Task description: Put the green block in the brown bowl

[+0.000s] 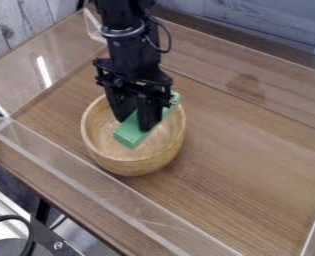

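cable [29, 232], black and looped, sits at the lower left edge of the view, beside the clear strip [82, 168] that slants along the table's border; both lie away from where i have to work. next comes the brown bowl [90, 139], its pale rounded rim open beneath me, its left and near sides in plain sight and its far side partly hidden by my own black arm [121, 47]. my pincer [136, 115] points down over the bowl, and as i read it, its fingers are clamped on the green block [126, 133]. the block lies aslant, one end showing low and to the left inside the bowl's outline, the other peeking out up and to the right of my fingers, near the far right part of the rim. i cannot tell whether its underside touches the bowl's floor. farther right, the wooden table [252, 139] stretches off.

i judge the step in hand to be the release. to do it well, i should ease straight down until the low end meets wood, and check that the upper right end drops inside the rim rather than propping on it. then i should part both fingers slowly and evenly, and lift straight up, so that neither drags the block or nudges the wall.
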Available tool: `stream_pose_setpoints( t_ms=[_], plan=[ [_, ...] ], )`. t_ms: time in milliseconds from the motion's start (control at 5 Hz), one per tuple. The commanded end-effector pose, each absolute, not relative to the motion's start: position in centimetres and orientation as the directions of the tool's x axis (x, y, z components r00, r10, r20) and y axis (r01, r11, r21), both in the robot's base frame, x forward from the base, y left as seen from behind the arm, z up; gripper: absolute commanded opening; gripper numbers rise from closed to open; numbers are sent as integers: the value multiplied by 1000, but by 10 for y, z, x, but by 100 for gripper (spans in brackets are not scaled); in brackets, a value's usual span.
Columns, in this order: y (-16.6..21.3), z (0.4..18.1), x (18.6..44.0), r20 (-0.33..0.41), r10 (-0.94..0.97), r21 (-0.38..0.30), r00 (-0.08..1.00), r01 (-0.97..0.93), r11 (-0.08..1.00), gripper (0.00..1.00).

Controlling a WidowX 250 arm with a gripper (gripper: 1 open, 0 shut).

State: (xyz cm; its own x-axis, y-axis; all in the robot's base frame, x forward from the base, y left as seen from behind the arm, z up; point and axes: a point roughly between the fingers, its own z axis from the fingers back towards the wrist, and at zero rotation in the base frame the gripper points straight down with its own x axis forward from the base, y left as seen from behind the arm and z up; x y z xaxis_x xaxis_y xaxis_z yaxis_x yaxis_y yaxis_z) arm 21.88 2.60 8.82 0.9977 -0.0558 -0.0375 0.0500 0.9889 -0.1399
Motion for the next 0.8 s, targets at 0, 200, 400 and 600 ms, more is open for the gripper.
stream_pose_setpoints(
  t_ms=[0,200,400,600],
  plan=[
    [31,94,233,2,-56,-126,998,56,991,0],
    [34,90,236,-5,-50,-124,999,49,991,0],
    [36,90,238,-8,-43,-127,999,42,991,0],
    [38,97,238,-7,-35,-130,999,34,991,100]
  ],
)
